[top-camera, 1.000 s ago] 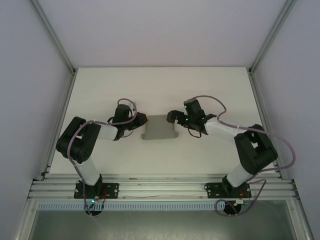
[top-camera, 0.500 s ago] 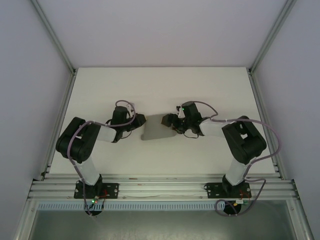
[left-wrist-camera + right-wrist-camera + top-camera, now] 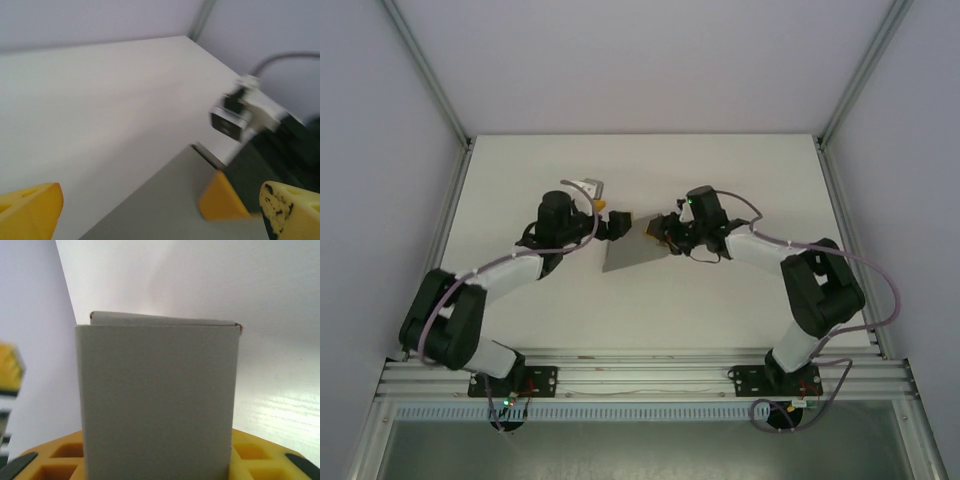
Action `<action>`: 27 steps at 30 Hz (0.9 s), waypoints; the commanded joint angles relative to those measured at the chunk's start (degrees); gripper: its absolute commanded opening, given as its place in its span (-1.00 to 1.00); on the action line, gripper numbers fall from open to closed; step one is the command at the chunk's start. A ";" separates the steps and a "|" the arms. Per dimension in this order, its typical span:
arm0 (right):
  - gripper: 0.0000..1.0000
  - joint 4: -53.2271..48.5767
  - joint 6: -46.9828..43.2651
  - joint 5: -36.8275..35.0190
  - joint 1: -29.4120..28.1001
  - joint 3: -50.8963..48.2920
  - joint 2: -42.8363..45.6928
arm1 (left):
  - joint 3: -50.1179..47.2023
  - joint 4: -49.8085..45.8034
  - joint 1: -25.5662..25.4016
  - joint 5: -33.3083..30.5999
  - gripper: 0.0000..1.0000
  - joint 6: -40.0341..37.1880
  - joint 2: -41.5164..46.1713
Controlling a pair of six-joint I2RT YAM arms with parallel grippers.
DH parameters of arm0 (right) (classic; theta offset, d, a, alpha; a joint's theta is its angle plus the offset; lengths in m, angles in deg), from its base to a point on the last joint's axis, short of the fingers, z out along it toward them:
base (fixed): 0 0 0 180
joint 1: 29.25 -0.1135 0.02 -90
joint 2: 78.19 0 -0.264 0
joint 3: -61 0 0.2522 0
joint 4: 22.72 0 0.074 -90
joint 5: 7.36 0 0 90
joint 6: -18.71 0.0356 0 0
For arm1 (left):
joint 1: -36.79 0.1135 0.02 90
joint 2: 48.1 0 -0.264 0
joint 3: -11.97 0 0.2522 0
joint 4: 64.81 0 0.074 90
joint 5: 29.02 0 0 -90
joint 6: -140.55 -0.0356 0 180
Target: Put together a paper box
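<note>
Located the paper box point(image 3: 632, 254) near the middle of the counter point(image 3: 740, 180), between the two arms, as a plain grey card body. Right-hand end seemingly lifted off the surface. Cannot tell from above whether fully formed or only partly folded.

Found the right pincer point(image 3: 658, 231) closed on the far-right edge of the card. Confirmed from the right wrist view: a flat grey panel standing up out of the yellow fingers point(image 3: 255, 460), with a folded lip along its far edge. Judged as a pinch on the paper box.

Found the left pincer point(image 3: 612, 220) spread wide and gripping nothing, poised just beside the card's far-left corner. Seen from its own wrist with grey card low between the yellow fingers point(image 3: 30, 210), apparently touching neither.

Step in hand, by judgement: a hold-and-fold stage, with the right side securing the card and the left side free to work a flap or wall.

Next move, by judgement: bring the open left pincer onto the flap or wall on its own side, then close or press along the crease against a firm right-hand hold. Calls for square alignment to the crease, light force on thin card, and care against a clash of fingertips at such close quarters
</note>
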 commanded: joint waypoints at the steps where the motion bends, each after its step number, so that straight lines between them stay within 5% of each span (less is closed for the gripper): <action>1: -0.27 -13.04 5.04 0.61 3.22 4.42 1.76 | 0.53 -12.96 -3.38 0.07 1.00 -22.23 4.47; 4: -0.27 -23.19 6.47 2.57 5.65 9.43 0.82 | 2.90 -26.36 -5.75 3.30 1.00 -37.64 6.37; 6: -0.28 -25.00 9.46 6.07 6.34 11.02 0.34 | 3.83 -30.27 -7.93 -1.26 1.00 -44.32 6.01; 9: -0.29 -27.19 13.59 11.32 6.55 12.83 -1.41 | 5.37 -30.11 -10.29 -11.49 1.00 -46.81 3.60; 18: -0.29 -28.30 18.15 18.40 6.50 14.90 -3.17 | 9.72 -27.59 -11.98 -22.53 0.99 -48.12 -3.11; 22: -0.23 -27.15 20.89 18.03 6.62 13.99 -2.67 | 10.23 -29.18 -13.66 -24.58 0.82 -49.31 -2.94; 27: -0.22 -23.82 24.62 19.45 6.46 12.37 -1.85 | 9.99 -27.79 -15.15 -28.39 0.31 -50.63 -2.85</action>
